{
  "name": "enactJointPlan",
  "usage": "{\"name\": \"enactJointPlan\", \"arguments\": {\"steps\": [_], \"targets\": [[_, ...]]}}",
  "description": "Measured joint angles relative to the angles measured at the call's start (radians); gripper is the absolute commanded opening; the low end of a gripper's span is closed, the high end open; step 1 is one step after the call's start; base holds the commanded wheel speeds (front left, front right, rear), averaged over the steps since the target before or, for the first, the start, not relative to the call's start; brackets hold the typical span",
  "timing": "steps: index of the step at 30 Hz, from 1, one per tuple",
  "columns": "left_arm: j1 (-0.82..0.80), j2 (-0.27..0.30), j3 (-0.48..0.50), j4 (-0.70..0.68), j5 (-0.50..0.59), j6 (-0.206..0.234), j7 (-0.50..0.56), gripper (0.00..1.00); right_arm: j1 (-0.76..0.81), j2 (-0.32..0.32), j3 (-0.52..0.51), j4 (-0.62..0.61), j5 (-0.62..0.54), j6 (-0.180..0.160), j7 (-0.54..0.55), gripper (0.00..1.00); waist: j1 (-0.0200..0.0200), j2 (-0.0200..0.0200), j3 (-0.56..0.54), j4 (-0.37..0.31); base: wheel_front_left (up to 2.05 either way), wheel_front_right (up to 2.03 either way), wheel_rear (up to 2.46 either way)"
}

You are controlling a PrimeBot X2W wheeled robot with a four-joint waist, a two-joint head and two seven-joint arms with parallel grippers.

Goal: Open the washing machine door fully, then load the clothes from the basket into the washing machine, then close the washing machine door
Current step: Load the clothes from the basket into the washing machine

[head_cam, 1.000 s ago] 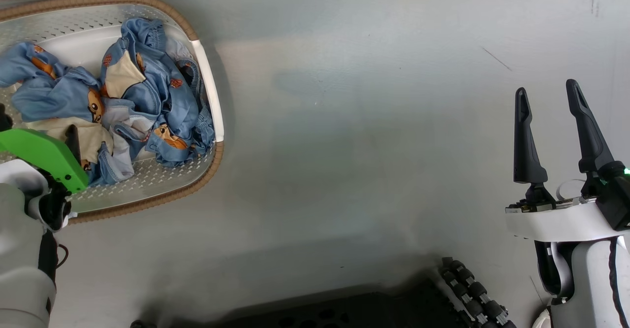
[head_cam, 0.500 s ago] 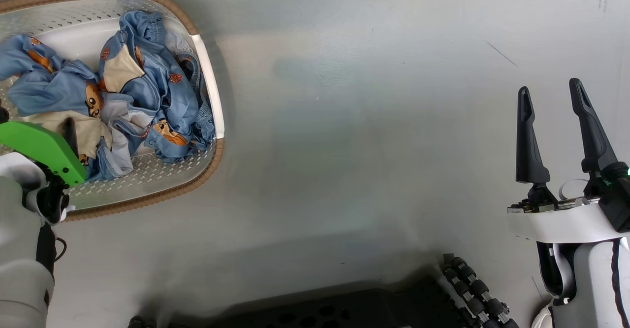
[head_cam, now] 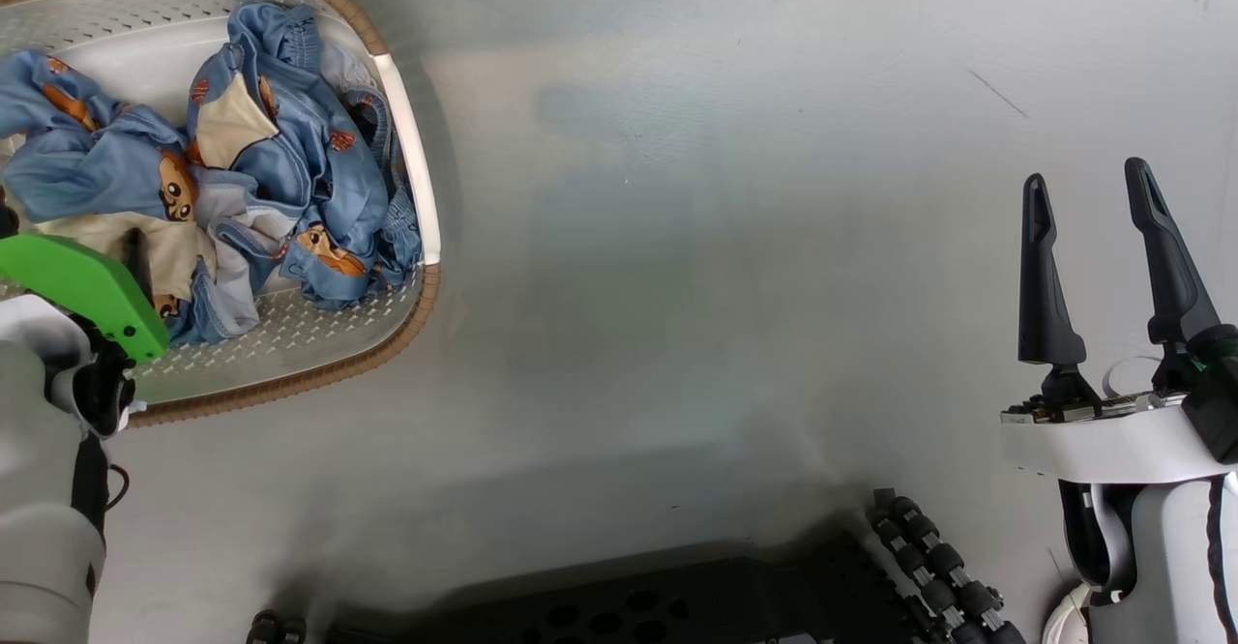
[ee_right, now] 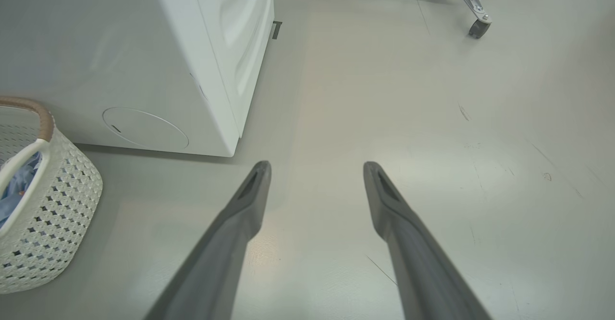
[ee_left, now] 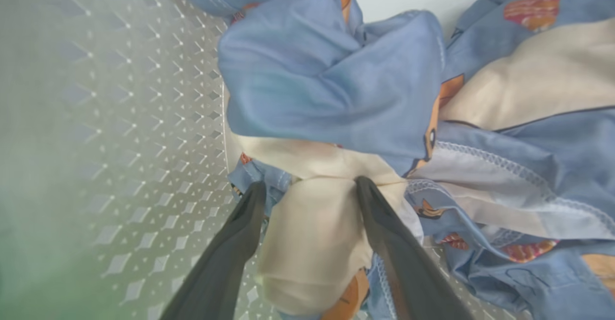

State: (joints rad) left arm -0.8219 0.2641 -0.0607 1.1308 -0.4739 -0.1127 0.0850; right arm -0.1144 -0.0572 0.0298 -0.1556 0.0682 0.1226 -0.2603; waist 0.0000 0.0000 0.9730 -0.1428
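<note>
The cream-white basket (head_cam: 411,180) with a brown woven rim sits at the upper left of the head view. It holds the clothes (head_cam: 280,161), light-blue with orange-brown and cream figures. My left gripper (ee_left: 310,185) reaches down into the basket, open, with its two fingers on either side of a cream fold of the clothes (ee_left: 312,224). My right gripper (head_cam: 1088,185) stands open over bare floor at the right. In the right wrist view the right gripper (ee_right: 314,168) holds nothing, and the white washing machine (ee_right: 206,60) stands beyond the basket (ee_right: 53,200). The washing machine door is out of view.
A green cover (head_cam: 82,286) on my left wrist hides most of that gripper in the head view. My dark wheeled base (head_cam: 928,567) lies along the bottom edge. A cart's caster wheel (ee_right: 475,27) stands far behind on the grey floor.
The head view has shifted a little, so the basket sits slightly higher in it. Both grippers stay open, the left one still among the clothes.
</note>
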Motion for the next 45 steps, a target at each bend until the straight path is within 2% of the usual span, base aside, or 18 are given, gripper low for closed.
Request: {"name": "enactJointPlan", "arguments": {"steps": [8, 10, 11, 12, 13, 21, 28, 45], "targets": [[-0.015, -0.001, -0.010, 0.021, 0.015, 0.000, -0.017, 0.98, 0.000, 0.000, -0.009, -0.007, 0.000, 0.000, 0.000, 1.00, 0.0000, 0.0000, 0.007, 0.003, 0.00, 0.00, 0.00], [-0.019, -0.001, -0.012, 0.023, 0.015, 0.000, -0.018, 0.53, 0.000, 0.001, -0.012, -0.008, 0.000, 0.000, 0.000, 1.00, 0.0000, 0.0000, 0.008, 0.003, 0.00, 0.00, 0.00], [-0.019, -0.002, -0.012, 0.023, 0.016, 0.000, -0.021, 0.38, 0.000, 0.001, -0.014, -0.008, 0.000, 0.000, 0.000, 1.00, 0.0000, 0.0000, 0.008, 0.004, 0.00, 0.00, 0.00], [-0.019, -0.002, -0.013, 0.025, 0.016, 0.000, -0.025, 0.06, 0.000, 0.001, -0.015, -0.008, 0.000, 0.000, 0.000, 1.00, 0.0000, 0.0000, 0.008, 0.004, 0.00, 0.00, 0.00], [-0.019, -0.003, -0.014, 0.026, 0.016, 0.000, -0.026, 0.00, 0.000, 0.001, -0.016, -0.008, 0.000, 0.000, 0.000, 1.00, 0.0000, 0.0000, 0.008, 0.004, 0.00, 0.00, 0.00], [-0.021, -0.013, -0.016, 0.035, 0.016, 0.000, -0.047, 0.00, 0.000, 0.001, -0.018, -0.010, 0.000, 0.000, 0.000, 1.00, 0.0000, 0.0000, 0.004, 0.007, 0.00, 0.00, 0.00], [-0.018, -0.052, -0.011, 0.050, 0.013, -0.001, -0.090, 0.00, -0.003, 0.002, -0.023, 0.001, 0.000, 0.000, 0.000, 1.00, 0.0000, 0.0000, -0.020, 0.015, 0.00, 0.00, 0.00], [0.096, -0.120, -0.005, 0.047, -0.028, -0.011, -0.248, 0.00, -0.047, 0.003, -0.008, 0.086, 0.012, 0.000, 0.000, 1.00, 0.0000, 0.0000, -0.179, 0.043, 0.00, 0.00, 0.00]]}}
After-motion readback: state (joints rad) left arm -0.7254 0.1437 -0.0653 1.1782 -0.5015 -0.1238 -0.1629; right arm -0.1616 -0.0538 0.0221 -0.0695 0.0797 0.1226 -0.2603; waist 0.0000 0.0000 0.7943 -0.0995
